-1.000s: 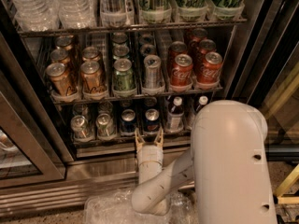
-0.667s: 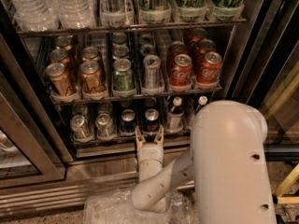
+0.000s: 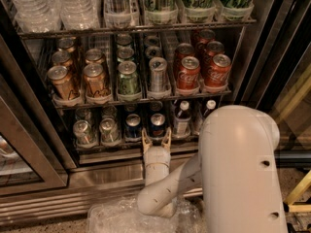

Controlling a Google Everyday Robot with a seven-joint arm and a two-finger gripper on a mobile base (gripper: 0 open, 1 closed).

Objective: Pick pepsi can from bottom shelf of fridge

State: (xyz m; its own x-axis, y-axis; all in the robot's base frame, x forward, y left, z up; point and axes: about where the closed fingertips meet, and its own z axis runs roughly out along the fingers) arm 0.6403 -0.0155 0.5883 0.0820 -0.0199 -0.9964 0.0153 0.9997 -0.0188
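The fridge (image 3: 252, 57) stands open and the white arm (image 3: 243, 169) reaches in low from the right. The pincer (image 3: 156, 140) is at the front edge of the bottom shelf (image 3: 116, 148) and points up into it. Its two fingers (image 3: 145, 140) are spread wide with nothing held between them. Directly behind that gap sits the pepsi can (image 3: 157, 124), dark blue with a silver top, upright in its lane on the lowest tier. From this angle the fingertips frame the foot of the can, and I cannot tell whether they touch it.

Just left of it is the other blue can (image 3: 132, 126), and further left are two plain silver cans (image 3: 82, 132). To the right of the target stands a dark bottle (image 3: 181, 118) with a white cap.

One tier up are gold cans (image 3: 60, 81), a green can (image 3: 128, 77), a tall silver can (image 3: 158, 74) and red Coca-Cola cans (image 3: 187, 73). At the very top are water bottles (image 3: 29, 4). On the floor below the arm lies crinkled clear plastic (image 3: 116, 215).
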